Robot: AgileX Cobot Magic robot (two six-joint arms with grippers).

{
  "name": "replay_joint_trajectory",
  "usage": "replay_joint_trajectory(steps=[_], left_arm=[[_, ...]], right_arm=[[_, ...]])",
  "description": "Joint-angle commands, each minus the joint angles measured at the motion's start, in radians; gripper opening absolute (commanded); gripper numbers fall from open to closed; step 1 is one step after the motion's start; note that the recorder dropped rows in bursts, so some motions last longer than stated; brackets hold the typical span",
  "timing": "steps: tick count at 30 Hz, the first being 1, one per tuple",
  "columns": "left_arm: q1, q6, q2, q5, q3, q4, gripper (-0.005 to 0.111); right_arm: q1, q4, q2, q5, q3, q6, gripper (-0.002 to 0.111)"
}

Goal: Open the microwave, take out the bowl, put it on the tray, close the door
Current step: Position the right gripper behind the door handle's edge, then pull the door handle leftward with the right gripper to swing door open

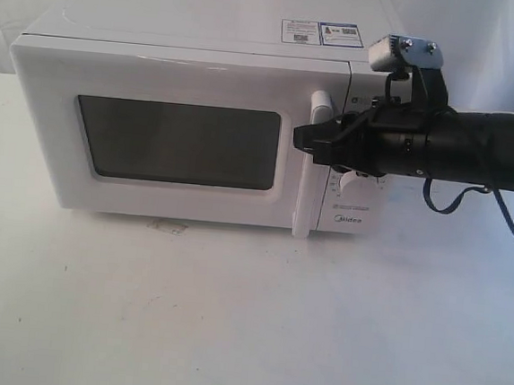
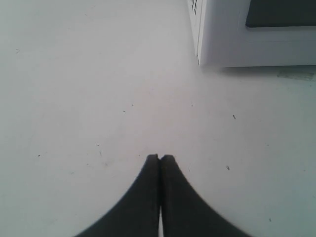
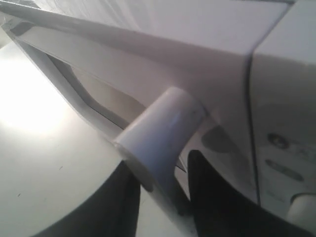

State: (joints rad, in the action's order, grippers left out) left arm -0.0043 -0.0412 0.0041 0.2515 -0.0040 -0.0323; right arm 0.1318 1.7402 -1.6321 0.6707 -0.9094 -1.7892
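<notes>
The white microwave [image 1: 197, 57] stands at the back of the table with its door [image 1: 177, 82] shut flat against the body. The door's vertical bar handle [image 1: 317, 108] passes between the fingers of my right gripper [image 1: 300, 138], which has come in from the right at mid height. In the right wrist view the handle [image 3: 163, 128] runs between the two dark fingers of that gripper [image 3: 160, 173], which is shut on it. My left gripper [image 2: 159, 157] hangs shut and empty over bare table near the microwave's corner [image 2: 237, 44]. The bowl is hidden and no tray shows.
The dark window [image 1: 176, 142] shows nothing inside. My right arm [image 1: 459, 147] covers most of the dial panel; a dial edge [image 3: 302, 213] shows in the right wrist view. White table [image 1: 228, 316] spreads in front, with a small stain [image 1: 166, 227] below the door.
</notes>
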Motion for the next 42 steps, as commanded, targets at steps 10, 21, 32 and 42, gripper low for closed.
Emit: replay_joint_trajectory(steps=[10, 21, 32, 42], left_arm=[[0.002, -0.005, -0.004, 0.003, 0.004, -0.001, 0.0], [0.002, -0.005, -0.004, 0.003, 0.004, -0.001, 0.0], [0.002, -0.005, -0.004, 0.003, 0.004, -0.001, 0.0], [0.002, -0.005, -0.004, 0.003, 0.004, -0.001, 0.0]], right_arm=[[0.007, 0.004, -0.027, 0.166, -0.031, -0.064, 0.0], [0.007, 0.004, -0.027, 0.326, 0.011, -0.12, 0.0], [0.034, 0.004, -0.027, 0.417, 0.036, -0.159, 0.0], [0.047, 0.004, -0.002, 0.437, 0.108, -0.168, 0.0]])
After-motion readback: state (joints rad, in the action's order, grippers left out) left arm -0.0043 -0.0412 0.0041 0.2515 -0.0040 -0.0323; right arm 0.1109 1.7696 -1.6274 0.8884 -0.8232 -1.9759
